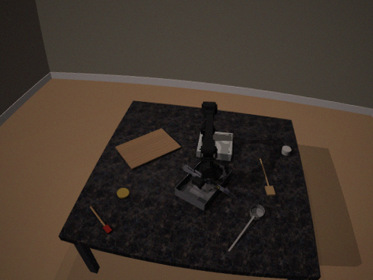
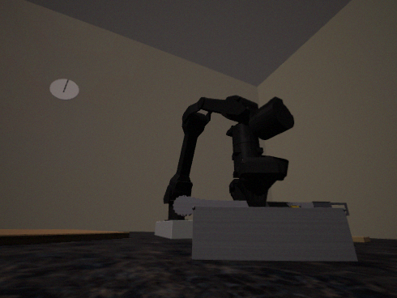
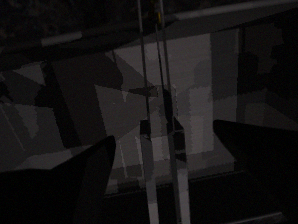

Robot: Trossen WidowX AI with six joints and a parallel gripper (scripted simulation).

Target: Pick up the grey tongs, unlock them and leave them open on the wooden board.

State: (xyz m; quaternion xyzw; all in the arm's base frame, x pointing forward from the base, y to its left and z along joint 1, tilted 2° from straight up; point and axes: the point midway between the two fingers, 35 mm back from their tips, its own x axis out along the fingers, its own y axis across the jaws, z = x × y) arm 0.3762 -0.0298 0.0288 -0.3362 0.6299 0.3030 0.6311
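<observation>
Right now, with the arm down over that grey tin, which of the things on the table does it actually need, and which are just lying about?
Needed for the job:
grey tongs, lying across the tin
roasting tin
wooden board
gripper, open, a finger either side of the tongs

Just lying about:
yellow disc
red-headed stick
ladle
wooden spatula
white cup

Top looks down from high, exterior sits table-level, wrist looks into the roasting tin (image 3: 200, 75).
</observation>
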